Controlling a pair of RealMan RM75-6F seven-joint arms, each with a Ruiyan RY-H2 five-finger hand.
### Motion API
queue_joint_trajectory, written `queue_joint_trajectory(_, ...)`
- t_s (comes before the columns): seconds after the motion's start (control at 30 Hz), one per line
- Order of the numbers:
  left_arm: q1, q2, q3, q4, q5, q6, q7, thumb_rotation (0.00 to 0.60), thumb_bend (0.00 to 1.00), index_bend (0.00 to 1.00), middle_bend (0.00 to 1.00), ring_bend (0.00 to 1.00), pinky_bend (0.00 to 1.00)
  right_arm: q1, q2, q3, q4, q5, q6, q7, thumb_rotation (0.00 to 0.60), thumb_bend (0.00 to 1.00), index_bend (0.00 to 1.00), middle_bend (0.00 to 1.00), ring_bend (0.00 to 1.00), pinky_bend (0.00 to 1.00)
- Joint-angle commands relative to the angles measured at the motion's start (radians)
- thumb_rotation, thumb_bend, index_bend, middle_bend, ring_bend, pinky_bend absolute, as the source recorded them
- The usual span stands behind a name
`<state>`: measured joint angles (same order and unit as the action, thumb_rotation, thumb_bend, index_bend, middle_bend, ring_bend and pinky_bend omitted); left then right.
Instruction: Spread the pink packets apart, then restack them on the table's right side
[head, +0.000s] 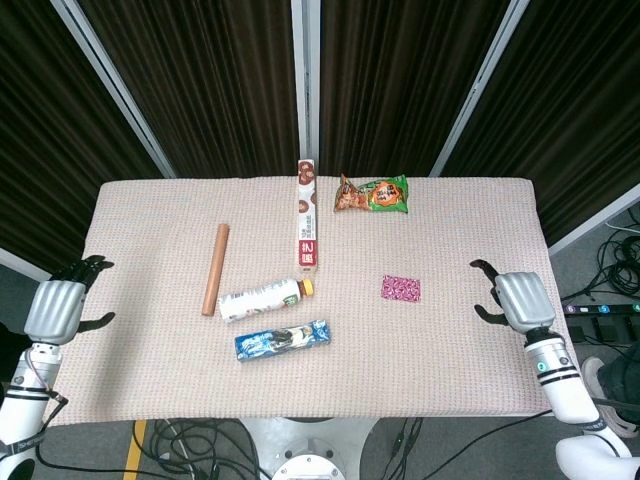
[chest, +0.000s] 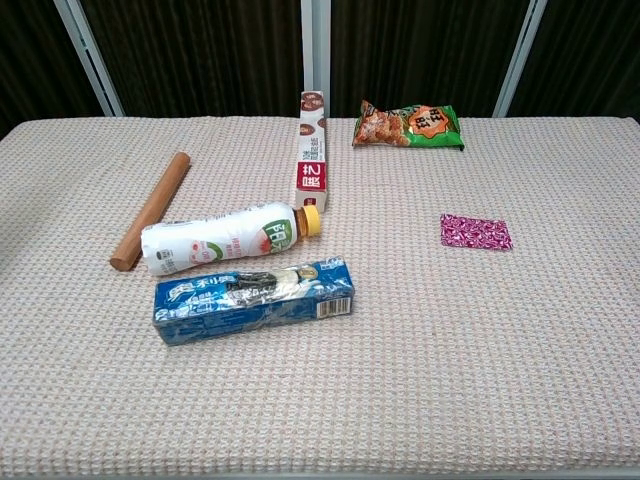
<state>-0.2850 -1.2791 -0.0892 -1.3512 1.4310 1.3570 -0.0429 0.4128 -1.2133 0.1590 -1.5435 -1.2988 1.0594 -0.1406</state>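
Left of the right hand (head: 520, 300) lie pink packets (head: 400, 289).

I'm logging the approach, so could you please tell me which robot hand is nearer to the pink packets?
The right robot hand, just right of the pink packets over the table's edge. The left robot hand is beyond the far left edge.

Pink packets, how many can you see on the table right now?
1 visible: the pink packets show as a single flat stack right of the bottle, below the snack bag. Others may lie hidden beneath the top one.
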Motion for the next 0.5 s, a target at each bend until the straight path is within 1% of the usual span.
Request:
queue_joint_trajectory(0.03, 0.003, 0.007, 0.002, -0.013, 0.003, 0.001, 0.0, 0.6, 0.0, 0.29, 0.31, 0.25, 0.35, 0.075, -0.009, -0.014, -0.042, 0.156, -0.181, -0.09, 0.6, 0.24, 0.08, 1.0, 1.0, 0.95)
queue_joint_trajectory(0.1, 0.005, 0.014, 0.005, -0.022, 0.009, 0.004, 0.002, 0.6, 0.0, 0.29, 0.31, 0.25, 0.35, 0.104, -0.014, -0.025, -0.046, 0.217, -0.245, -0.117, 0.6, 0.24, 0.03, 1.0, 1.0, 0.96)
queue_joint_trajectory(0.2, 0.01, 0.023, 0.006, -0.036, 0.016, 0.013, 0.0, 0.6, 0.0, 0.29, 0.31, 0.25, 0.34, 0.132, -0.042, -0.038, -0.039, 0.279, -0.277, -0.16, 0.6, 0.25, 0.0, 1.0, 1.0, 0.97)
queue_joint_trajectory(0.37, 0.016, 0.037, 0.006, -0.057, 0.025, 0.025, -0.008, 0.6, 0.0, 0.29, 0.31, 0.25, 0.35, 0.164, -0.083, -0.054, -0.033, 0.372, -0.316, -0.18, 0.6, 0.34, 0.0, 1.0, 1.0, 0.99)
queue_joint_trajectory(0.5, 0.019, 0.045, 0.009, -0.069, 0.029, 0.027, -0.009, 0.6, 0.0, 0.29, 0.31, 0.25, 0.35, 0.192, -0.115, -0.058, -0.025, 0.423, -0.335, -0.179, 0.6, 0.37, 0.0, 1.0, 1.0, 0.99)
